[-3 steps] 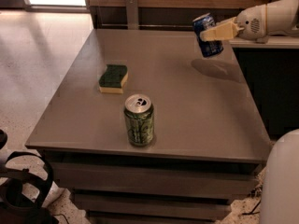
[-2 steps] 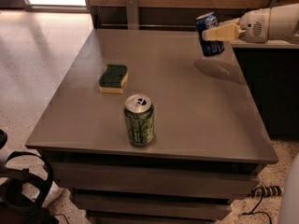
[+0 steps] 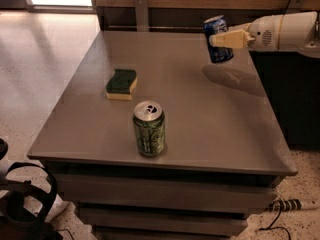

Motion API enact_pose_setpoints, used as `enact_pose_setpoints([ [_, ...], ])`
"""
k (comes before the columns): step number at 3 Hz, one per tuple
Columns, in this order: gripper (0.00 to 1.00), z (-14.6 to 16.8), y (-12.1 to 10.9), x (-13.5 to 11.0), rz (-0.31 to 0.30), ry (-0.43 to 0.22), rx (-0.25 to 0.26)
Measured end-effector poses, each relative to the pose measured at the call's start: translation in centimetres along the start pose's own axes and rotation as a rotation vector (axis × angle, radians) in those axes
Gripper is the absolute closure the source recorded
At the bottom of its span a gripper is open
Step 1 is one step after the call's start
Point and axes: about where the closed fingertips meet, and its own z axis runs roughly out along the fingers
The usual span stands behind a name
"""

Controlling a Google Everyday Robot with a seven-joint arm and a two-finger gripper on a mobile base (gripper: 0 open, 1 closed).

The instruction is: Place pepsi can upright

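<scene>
Camera view: nearest, a green can [image 3: 149, 129] stands upright near the front edge of the grey table [image 3: 200, 114]. A green-and-yellow sponge [image 3: 121, 83] lies behind it, to the left. Farthest, at the back right, the gripper [image 3: 222, 39] clasps the pepsi can [image 3: 220, 54], nearly upright, above the tabletop.

Arm [image 3: 287, 30] extends leftward from the right, gripper [image 3: 220, 39] clamped on the pepsi can [image 3: 221, 55].
</scene>
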Motion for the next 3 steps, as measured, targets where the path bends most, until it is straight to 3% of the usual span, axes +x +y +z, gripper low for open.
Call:
enact_pose_setpoints([
  [1,1.0,1.9,1.2,0.3,-0.015,0.016,-0.012],
  [3,1.0,5.1,1.7,0.1,-0.007,-0.042,-0.058],
])
